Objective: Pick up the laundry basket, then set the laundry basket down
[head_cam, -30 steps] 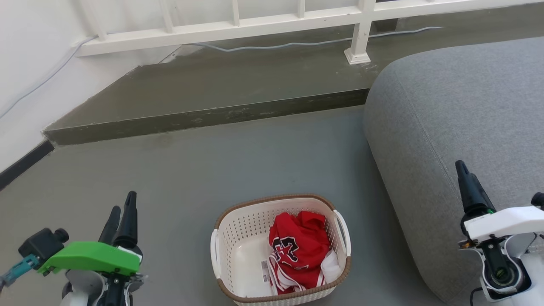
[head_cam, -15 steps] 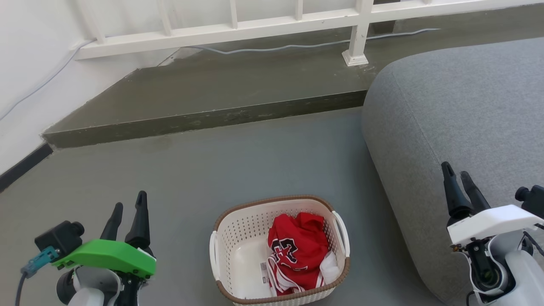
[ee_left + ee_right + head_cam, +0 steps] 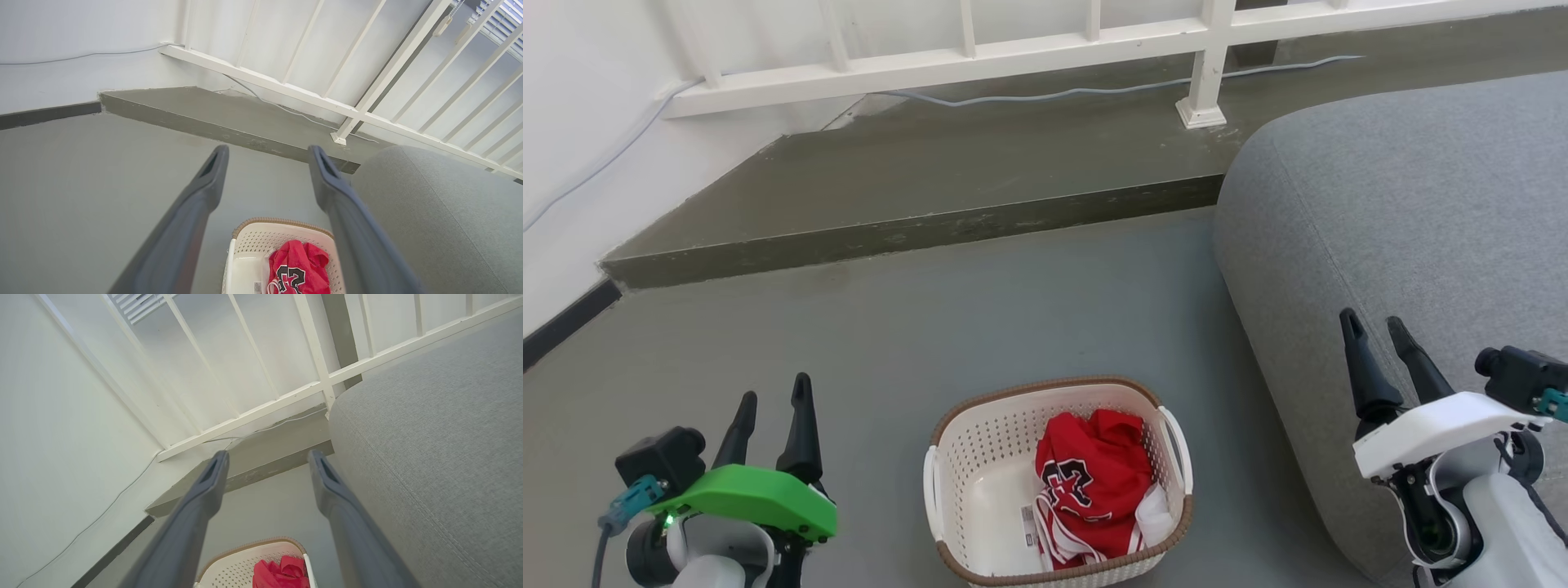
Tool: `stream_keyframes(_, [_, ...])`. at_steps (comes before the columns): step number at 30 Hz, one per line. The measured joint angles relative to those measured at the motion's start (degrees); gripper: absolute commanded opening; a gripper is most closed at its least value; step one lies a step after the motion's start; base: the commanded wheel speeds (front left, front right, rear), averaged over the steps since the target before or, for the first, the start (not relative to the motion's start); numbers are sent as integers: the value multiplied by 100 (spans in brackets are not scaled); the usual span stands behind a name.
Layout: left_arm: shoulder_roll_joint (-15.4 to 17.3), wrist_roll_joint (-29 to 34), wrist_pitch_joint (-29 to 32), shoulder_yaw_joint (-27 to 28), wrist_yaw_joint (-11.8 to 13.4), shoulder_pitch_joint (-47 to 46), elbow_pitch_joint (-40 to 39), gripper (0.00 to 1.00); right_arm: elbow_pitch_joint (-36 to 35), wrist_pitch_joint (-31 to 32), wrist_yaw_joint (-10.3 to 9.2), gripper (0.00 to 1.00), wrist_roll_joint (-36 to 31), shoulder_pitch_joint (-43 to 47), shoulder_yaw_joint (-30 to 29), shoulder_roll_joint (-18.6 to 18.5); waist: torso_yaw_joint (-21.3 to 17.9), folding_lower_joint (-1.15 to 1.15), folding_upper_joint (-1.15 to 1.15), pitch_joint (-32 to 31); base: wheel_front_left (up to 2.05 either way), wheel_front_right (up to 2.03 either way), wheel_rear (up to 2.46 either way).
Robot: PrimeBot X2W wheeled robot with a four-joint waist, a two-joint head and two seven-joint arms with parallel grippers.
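My left claw point(image 3: 775, 388), under its green cover, hangs at the lower left of the head view. Its two dark fingers are spread, with nothing between them. My right claw point(image 3: 1372, 318), under a white cover, hangs at the lower right, equally spread and empty, its fingers seen against the rounded edge of the large grey fabric sofa cushion point(image 3: 1405, 212).

Between the two, upright on the smooth grey floor point(image 3: 915, 327), sits the small cream-white perforated plastic laundry basket point(image 3: 992, 437), with a brown woven-look rim and two white loop handles. It is well apart from both claws. A crumpled red jersey with black-and-white lettering point(image 3: 1090, 486) fills its right half, and the left half of its bottom is bare.

The right handle is near the sofa's edge, with a strip of floor between them. To the left, open floor runs to a black skirting strip point(image 3: 564, 314) under the white wall point(image 3: 572, 122). Ahead, the floor ends at the edge of a raised dark-grey step point(image 3: 931, 229), which carries a white railing point(image 3: 1013, 57) and a pale cable point(image 3: 1045, 92).
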Motion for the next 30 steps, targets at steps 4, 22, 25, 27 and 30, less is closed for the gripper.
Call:
stream_keyframes(4, [-29, 276, -56, -7, 53, 0, 10, 100, -14, -87, 0, 100, -289, 0, 85, -15, -11, 0, 0, -4, 0, 0, 0])
stream_keyframes(22, [-65, 1405, -353, -162, 267, 0, 227, 100, -13, -369, -42, 100, -1399, -21, 367, -53, -54, 0, 0, -26, 0, 0, 0])
stream_keyframes(25, [-74, 1625, -375, -166, 294, 0, 290, 100, -11, -407, -42, 100, -1604, -22, 394, -58, -64, 0, 0, -31, 0, 0, 0])
stream_keyframes(27, [-77, 1724, -411, -171, 304, 0, 321, 100, -10, -454, -42, 100, -1726, -23, 417, -60, -71, 0, 0, -34, 0, 0, 0])
stream_keyframes(30, [-81, 1924, -468, -175, 349, -1, 354, 100, -10, -504, -43, 100, -1935, -25, 437, -66, -81, 0, 0, -40, 0, 0, 0])
